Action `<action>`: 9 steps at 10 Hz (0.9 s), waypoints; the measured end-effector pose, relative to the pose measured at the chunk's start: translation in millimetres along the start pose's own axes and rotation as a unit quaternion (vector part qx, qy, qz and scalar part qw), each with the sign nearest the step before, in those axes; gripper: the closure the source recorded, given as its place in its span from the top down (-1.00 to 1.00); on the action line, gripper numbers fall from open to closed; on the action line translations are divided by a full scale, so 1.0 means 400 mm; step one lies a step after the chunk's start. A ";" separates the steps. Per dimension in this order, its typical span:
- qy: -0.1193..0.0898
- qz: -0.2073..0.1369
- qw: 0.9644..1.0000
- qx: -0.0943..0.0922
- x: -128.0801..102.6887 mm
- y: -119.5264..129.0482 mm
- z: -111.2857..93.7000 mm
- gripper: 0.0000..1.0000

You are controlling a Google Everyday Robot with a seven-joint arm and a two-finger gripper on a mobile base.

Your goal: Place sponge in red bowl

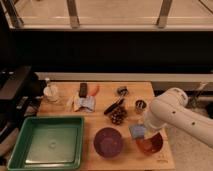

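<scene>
The blue sponge [136,131] hangs at the end of my white arm, over the left rim of the red bowl [151,145]. My gripper [140,128] is opening around the sponge, and the arm's bulk hides most of its fingers. The red bowl sits at the front right of the wooden table, partly covered by the arm. I cannot tell whether the sponge touches the bowl's rim.
A purple bowl [108,142] stands just left of the red one. A green tray [20,145] fills the front left. A pine cone [117,117], a black utensil [114,106], a small cup [140,105], a blue-grey piece [86,103], a black block [82,90] and a white bottle [50,92] lie behind.
</scene>
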 end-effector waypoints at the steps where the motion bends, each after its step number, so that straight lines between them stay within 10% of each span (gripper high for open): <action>1: -0.001 0.004 1.000 -0.001 0.012 0.006 0.005 0.16; 9: -0.003 0.036 0.999 0.024 0.032 0.087 0.000 0.31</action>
